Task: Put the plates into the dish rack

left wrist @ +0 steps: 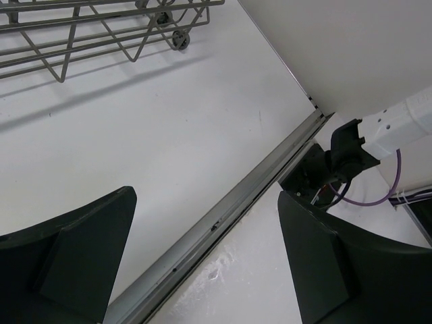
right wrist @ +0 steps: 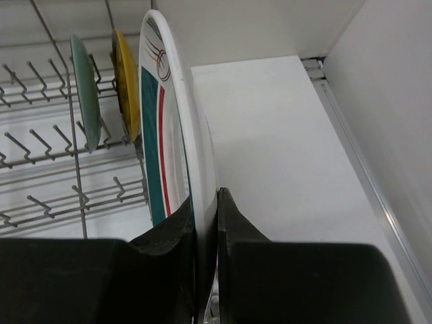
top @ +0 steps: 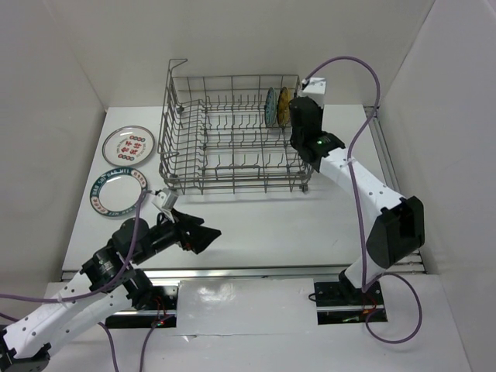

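White table (top: 256, 225), walled on three sides. Dish rack (top: 225, 136) stood at the far middle, its right end well clear of the right wall (top: 449, 116). Teal plate (right wrist: 84, 94) and yellow-brown plate (right wrist: 127, 84) stood upright side by side in its far right tines. Banded white plate (right wrist: 169, 128) stood upright just right of them, rim clamped by the right gripper (right wrist: 206, 209). Red-marked plate (top: 129, 144) and green-rimmed plate (top: 118, 191) lay flat left of the rack. Left gripper (top: 203, 236), jaws apart and holding nothing, hovered over open table before the rack's near edge.
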